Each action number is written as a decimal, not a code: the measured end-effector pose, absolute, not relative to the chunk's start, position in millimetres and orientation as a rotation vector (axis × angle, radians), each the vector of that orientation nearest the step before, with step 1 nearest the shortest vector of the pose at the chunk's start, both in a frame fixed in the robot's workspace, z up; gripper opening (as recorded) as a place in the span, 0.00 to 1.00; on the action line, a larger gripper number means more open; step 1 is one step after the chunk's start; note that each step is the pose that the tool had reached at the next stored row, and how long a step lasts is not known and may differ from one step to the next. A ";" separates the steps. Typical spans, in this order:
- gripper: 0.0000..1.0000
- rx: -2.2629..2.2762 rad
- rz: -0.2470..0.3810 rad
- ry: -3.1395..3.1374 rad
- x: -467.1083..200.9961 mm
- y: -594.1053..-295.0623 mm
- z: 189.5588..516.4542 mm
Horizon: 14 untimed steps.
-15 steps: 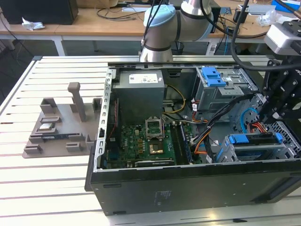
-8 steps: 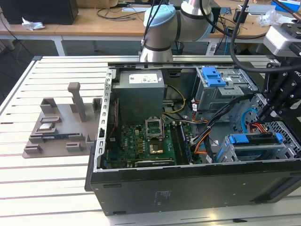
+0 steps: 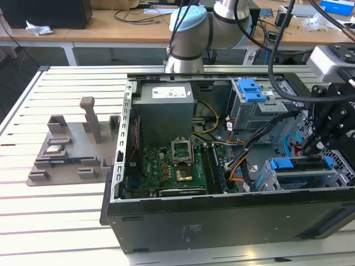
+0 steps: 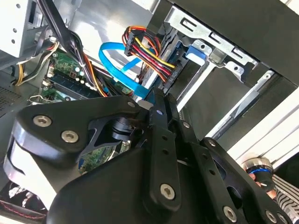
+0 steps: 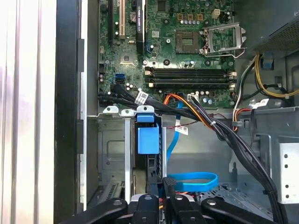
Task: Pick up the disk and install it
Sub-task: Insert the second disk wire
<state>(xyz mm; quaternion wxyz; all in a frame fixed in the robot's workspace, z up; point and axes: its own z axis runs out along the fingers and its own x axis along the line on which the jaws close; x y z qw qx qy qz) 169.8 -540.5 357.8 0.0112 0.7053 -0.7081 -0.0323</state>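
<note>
The gripper (image 5: 164, 198) hung inside the open computer case (image 3: 222, 216), its jaws drawn narrow and holding nothing, just above the disk (image 5: 148, 140), which sat upright in the drive cage (image 3: 302, 177).

1. I see the gripper (image 4: 159, 154) as matt black metal links with bright steel screws.
2. The computer case (image 3: 222, 219) looks like matt black painted sheet metal.
3. The drive cage (image 5: 114, 149) is bare, dull grey metal.
4. The blue cable (image 5: 194, 179) looks smooth, glossy plastic.
</note>
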 end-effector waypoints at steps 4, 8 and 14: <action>0.16 2.209 -0.096 -2.195 169.8 -540.8 352.9; 0.16 2.219 -0.094 -2.183 170.2 -540.8 348.6; 0.16 2.224 -0.092 -2.176 170.2 -541.5 345.8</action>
